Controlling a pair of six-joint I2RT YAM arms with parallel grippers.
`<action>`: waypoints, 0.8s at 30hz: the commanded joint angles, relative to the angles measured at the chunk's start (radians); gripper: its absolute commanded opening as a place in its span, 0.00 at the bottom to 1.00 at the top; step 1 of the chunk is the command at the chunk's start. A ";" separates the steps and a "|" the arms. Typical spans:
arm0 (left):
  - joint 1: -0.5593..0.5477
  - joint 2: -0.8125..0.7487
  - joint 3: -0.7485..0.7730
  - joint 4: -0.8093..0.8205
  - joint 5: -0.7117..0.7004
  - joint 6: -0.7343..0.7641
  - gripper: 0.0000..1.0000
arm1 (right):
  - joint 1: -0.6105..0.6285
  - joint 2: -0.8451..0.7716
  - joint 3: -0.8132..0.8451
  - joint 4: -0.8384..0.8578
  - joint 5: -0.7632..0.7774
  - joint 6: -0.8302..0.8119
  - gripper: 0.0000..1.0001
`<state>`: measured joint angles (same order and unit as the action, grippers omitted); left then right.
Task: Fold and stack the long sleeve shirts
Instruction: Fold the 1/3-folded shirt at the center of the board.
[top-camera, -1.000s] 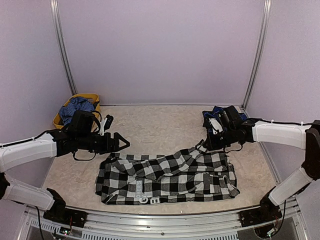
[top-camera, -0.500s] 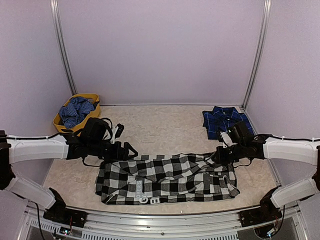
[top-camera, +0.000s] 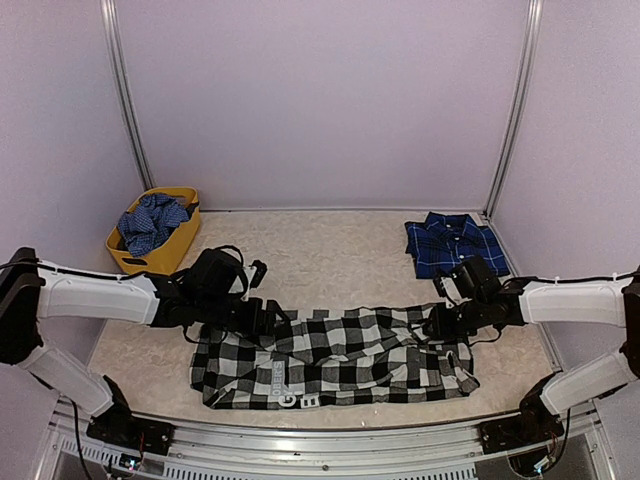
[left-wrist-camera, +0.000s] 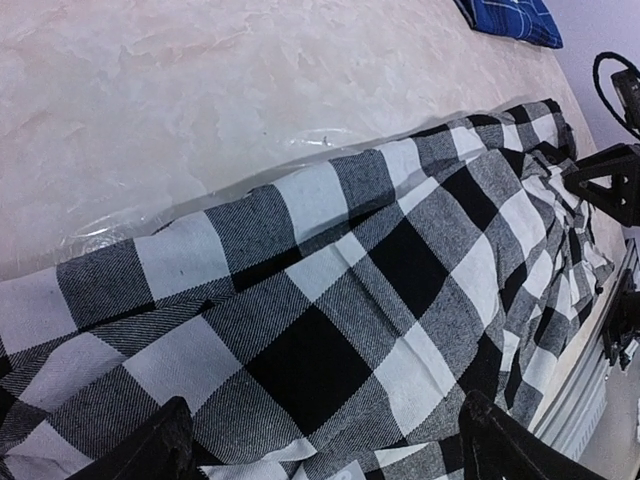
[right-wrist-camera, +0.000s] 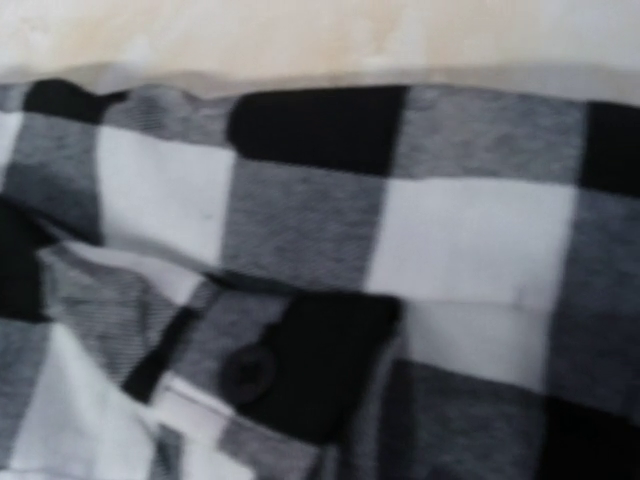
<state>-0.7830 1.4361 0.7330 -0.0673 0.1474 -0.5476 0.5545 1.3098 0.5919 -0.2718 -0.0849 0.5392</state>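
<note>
The black-and-white check shirt (top-camera: 340, 358) lies spread across the near table, white lettering (top-camera: 284, 386) at its front-left edge. My left gripper (top-camera: 270, 320) hovers open just above its upper left part; in the left wrist view the check cloth (left-wrist-camera: 330, 320) fills the gap between the two dark fingertips (left-wrist-camera: 168, 446). My right gripper (top-camera: 438, 322) rests low on the shirt's upper right edge. The right wrist view shows only blurred check cloth with a dark button (right-wrist-camera: 250, 368) and no fingers. The navy plaid shirt (top-camera: 450, 243) lies folded at the back right.
A yellow basket (top-camera: 190, 215) holding a blue checked cloth (top-camera: 150, 222) stands at the back left. Purple walls close in the table on three sides. A metal rail (top-camera: 320, 440) runs along the front edge.
My right gripper came down and toward the front, laying the raised shirt part flat. My left gripper moved right and nearer, onto the shirt's upper left.
</note>
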 joint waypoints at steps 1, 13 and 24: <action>-0.048 0.050 0.031 0.009 -0.104 -0.002 0.87 | 0.007 -0.014 0.013 -0.047 0.075 -0.016 0.33; -0.194 0.159 0.116 -0.084 -0.326 0.026 0.87 | 0.074 -0.158 0.029 -0.028 0.130 -0.050 0.39; -0.294 0.318 0.184 -0.209 -0.512 0.021 0.88 | 0.137 0.010 -0.008 0.159 0.004 -0.089 0.37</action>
<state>-1.0504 1.7157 0.8940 -0.2035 -0.2661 -0.5304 0.6788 1.2499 0.6121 -0.1898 -0.0341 0.4702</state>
